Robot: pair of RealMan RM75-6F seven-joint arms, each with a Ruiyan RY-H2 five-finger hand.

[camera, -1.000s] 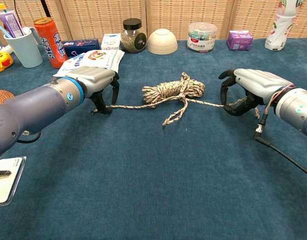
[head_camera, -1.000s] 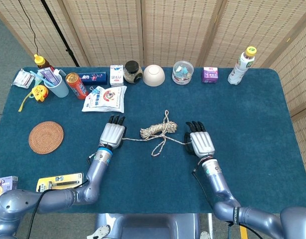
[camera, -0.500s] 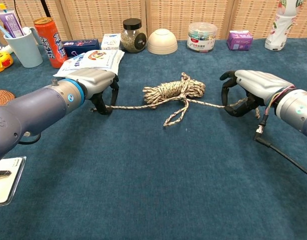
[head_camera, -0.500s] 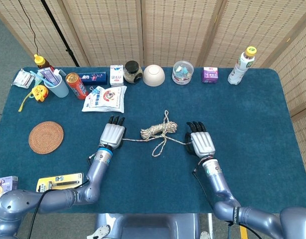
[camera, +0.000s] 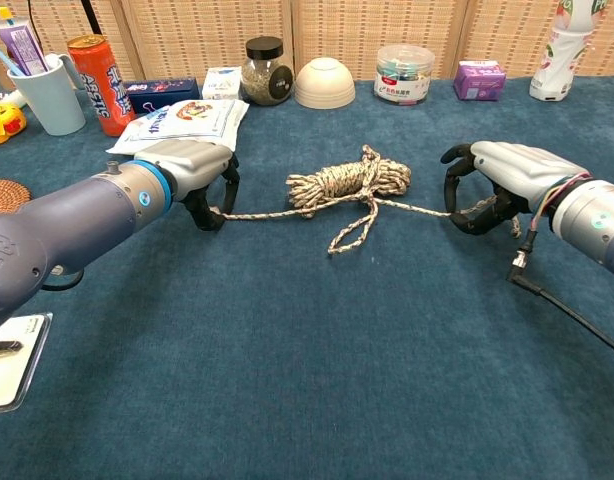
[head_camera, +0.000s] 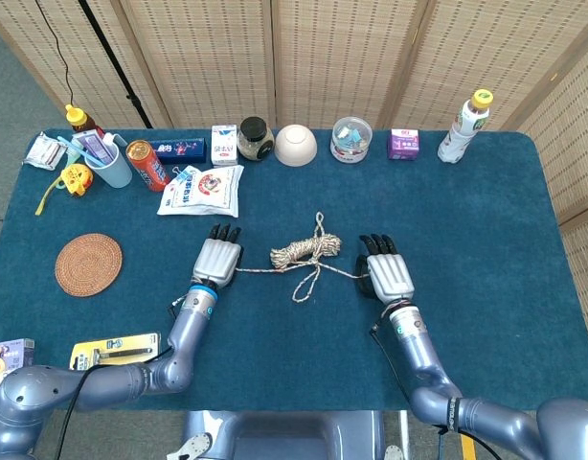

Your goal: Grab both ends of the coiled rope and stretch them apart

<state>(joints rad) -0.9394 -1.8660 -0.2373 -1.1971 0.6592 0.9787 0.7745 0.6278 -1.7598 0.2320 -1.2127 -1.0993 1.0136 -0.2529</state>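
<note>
1. Two hands flank the coiled rope (camera: 349,183), which lies mid-table (camera: 307,380).
2. At its 9 o'clock, the left hand (camera: 193,167) grips one strand end in curled fingers.
3. At its 3 o'clock, the right hand (camera: 499,180) pinches the other end.

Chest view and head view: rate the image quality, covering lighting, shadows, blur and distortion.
Head view: even, soft light, no glare; the rope and both hands stay sharp, with only faint shadows on the table. Chest view: equally diffuse light, a soft shadow under the left hand; the near forearms loom large and the table edge bows slightly, wide-angle distortion; the right hand is crisp.
</note>
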